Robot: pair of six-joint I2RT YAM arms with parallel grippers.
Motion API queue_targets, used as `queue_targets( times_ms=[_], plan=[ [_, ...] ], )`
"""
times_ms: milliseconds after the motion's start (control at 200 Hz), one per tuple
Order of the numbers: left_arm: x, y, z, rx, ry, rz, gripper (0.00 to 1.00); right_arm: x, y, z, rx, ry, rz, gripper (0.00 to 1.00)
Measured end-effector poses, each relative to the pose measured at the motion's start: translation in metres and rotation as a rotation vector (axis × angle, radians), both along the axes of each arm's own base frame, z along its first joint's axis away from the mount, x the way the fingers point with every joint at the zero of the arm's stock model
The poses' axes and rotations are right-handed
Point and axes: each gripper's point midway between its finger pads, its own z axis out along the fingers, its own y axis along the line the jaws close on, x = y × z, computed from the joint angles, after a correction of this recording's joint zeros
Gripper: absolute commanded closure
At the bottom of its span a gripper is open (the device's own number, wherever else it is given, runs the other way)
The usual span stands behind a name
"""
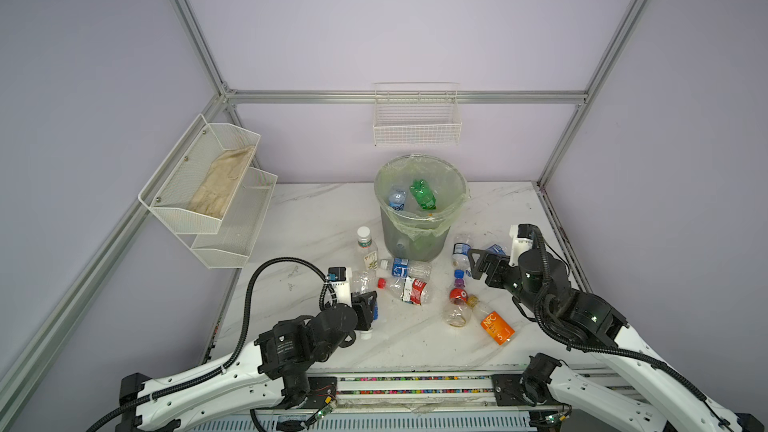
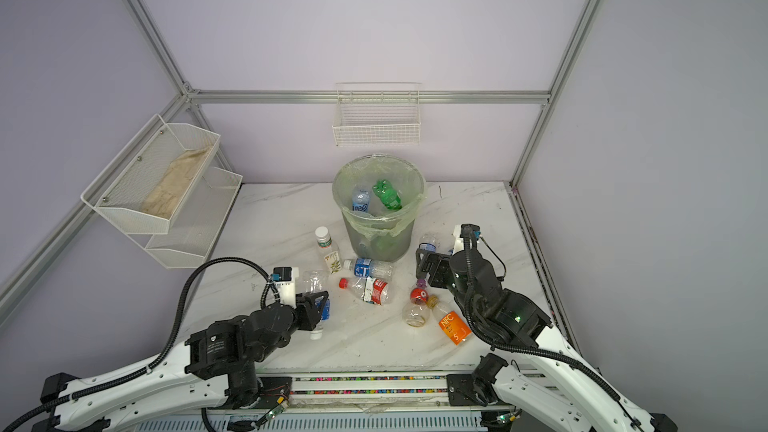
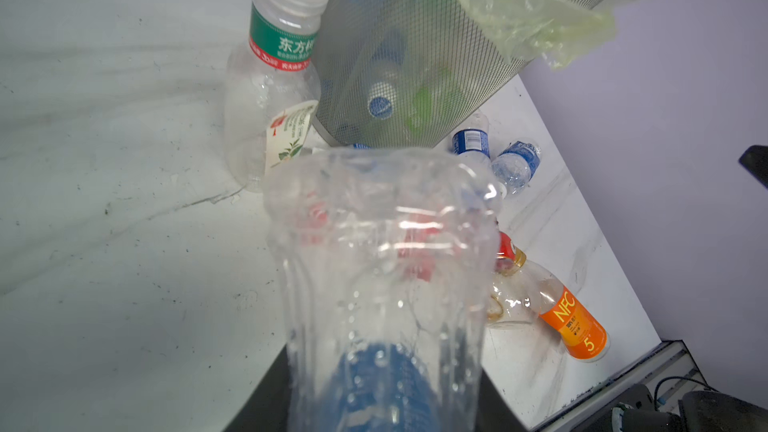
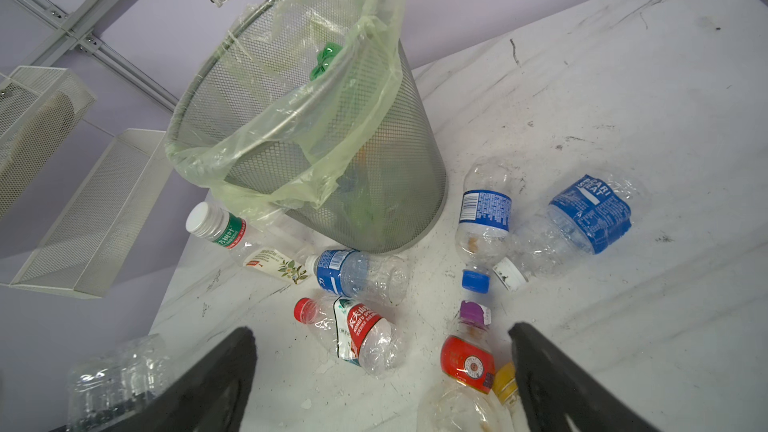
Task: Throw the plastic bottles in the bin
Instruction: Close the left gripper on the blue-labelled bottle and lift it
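Grey mesh forms the bin (image 1: 415, 243), stood towards the back of the marble table (image 1: 307, 218) with a pale green liner (image 4: 376, 76) folded over its rim. A green bottle (image 1: 423, 194) and a blue-labelled bottle (image 1: 397, 198) are seen inside — further shapes show dimly through the mesh. A beige cloth (image 1: 222, 184) is held in the upper tier of the white wall shelf (image 1: 245, 137). The left gripper (image 1: 368, 309) is clamped on a clear bottle (image 3: 382, 251), in front of the bin and to its left. The right gripper (image 4: 380, 332) is spread wide above loose bottles (image 4: 484, 218) lying right of the bin.

Both top views high, looking down on the bin (image 1: 415, 243), wrist views low and near it, sharing its mesh wall.
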Motion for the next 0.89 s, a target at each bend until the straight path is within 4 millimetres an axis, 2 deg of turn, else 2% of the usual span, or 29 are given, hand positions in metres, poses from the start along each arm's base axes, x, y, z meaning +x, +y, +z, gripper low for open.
queue_targets(
  times_ms=[195,390,565,895],
  plan=[
    [-0.001,0.016,0.036,-0.037,-0.103,0.011,1.00,-0.002,0.001,-0.009,0.007,0.021,0.001,0.03],
    [0.000,0.019,0.063,-0.034,-0.186,-0.011,1.00,-0.006,0.001,-0.019,0.020,0.044,0.007,0.03],
    [0.002,0.014,0.092,-0.028,-0.271,-0.034,1.00,-0.008,0.002,-0.027,0.029,0.065,0.015,0.03],
    [0.017,-0.010,0.145,0.061,-0.426,-0.052,1.00,-0.012,0.001,-0.034,0.041,0.082,0.014,0.03]
  ],
)
